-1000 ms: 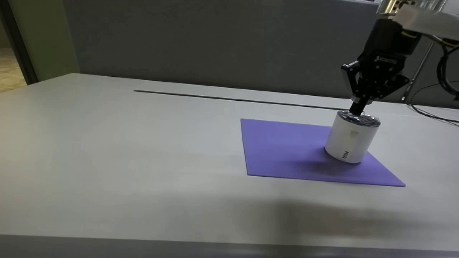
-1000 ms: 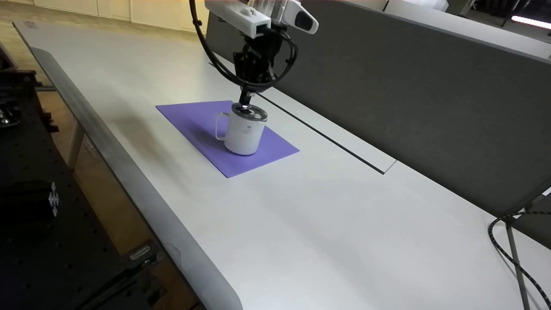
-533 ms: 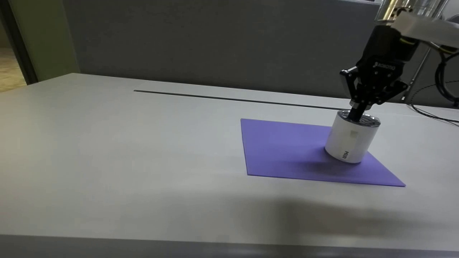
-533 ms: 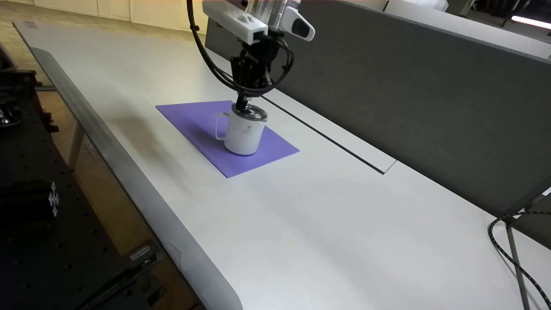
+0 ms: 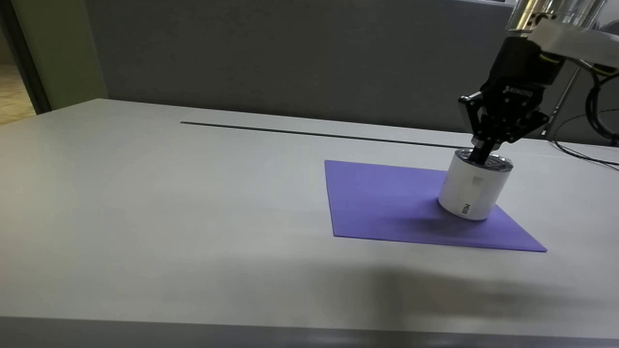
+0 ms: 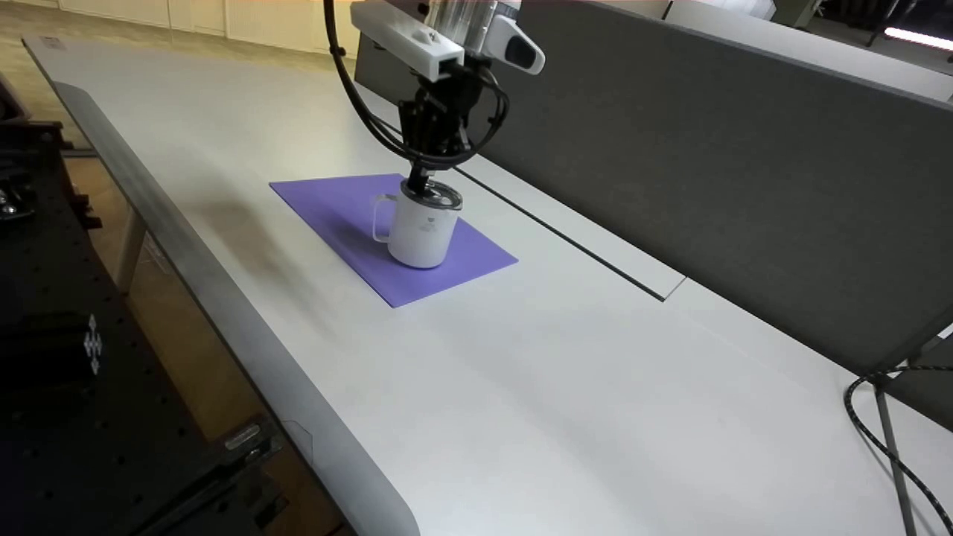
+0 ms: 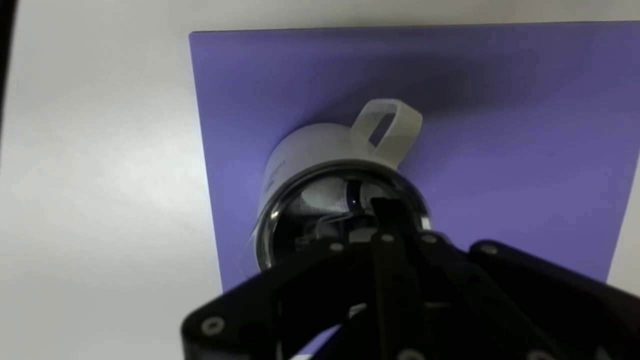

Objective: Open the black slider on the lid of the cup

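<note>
The white cup (image 5: 470, 193) stands upright on the purple mat (image 5: 382, 198). It also shows in an exterior view (image 6: 423, 237) and in the wrist view (image 7: 312, 145), with its handle (image 7: 407, 131). The dark, glossy lid (image 7: 320, 196) with a silvery rim is on the cup; it shows in both exterior views (image 5: 500, 164) (image 6: 444, 197). My gripper (image 5: 478, 157) is shut, its fingertips together and down at the lid's top, inside the rim; it holds nothing visible. In the wrist view, the fingertips (image 7: 392, 207) cover part of the lid. A dark strip beside them may be the black slider or a reflection; I cannot tell.
The mat lies on a white table (image 6: 536, 387). A dark grey partition (image 5: 290, 63) runs along the table's back, with a thin dark slot (image 6: 566, 238) in front of it. A black cable (image 6: 871, 424) lies near the partition.
My shut gripper has moved down, from the lid's far part to lower on its top face and slightly toward the handle side. It is nearly still over the last half second. The cup has not moved.
</note>
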Controlling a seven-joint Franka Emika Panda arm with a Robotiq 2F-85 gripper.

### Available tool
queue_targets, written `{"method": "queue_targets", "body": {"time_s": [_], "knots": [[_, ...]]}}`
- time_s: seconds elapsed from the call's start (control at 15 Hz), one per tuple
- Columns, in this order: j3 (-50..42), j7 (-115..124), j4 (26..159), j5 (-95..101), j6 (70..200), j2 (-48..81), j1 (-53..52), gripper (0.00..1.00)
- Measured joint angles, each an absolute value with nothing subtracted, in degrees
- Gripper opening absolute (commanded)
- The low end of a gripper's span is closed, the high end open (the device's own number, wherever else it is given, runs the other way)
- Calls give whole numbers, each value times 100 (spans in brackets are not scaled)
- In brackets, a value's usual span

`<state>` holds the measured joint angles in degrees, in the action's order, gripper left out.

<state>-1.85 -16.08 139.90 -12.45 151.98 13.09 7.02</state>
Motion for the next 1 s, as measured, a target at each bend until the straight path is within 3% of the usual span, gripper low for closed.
{"method": "queue_targets", "body": {"time_s": [1.0], "knots": [[-212, -1588, 13762, -1237, 15046, 1392, 901, 0]]}}
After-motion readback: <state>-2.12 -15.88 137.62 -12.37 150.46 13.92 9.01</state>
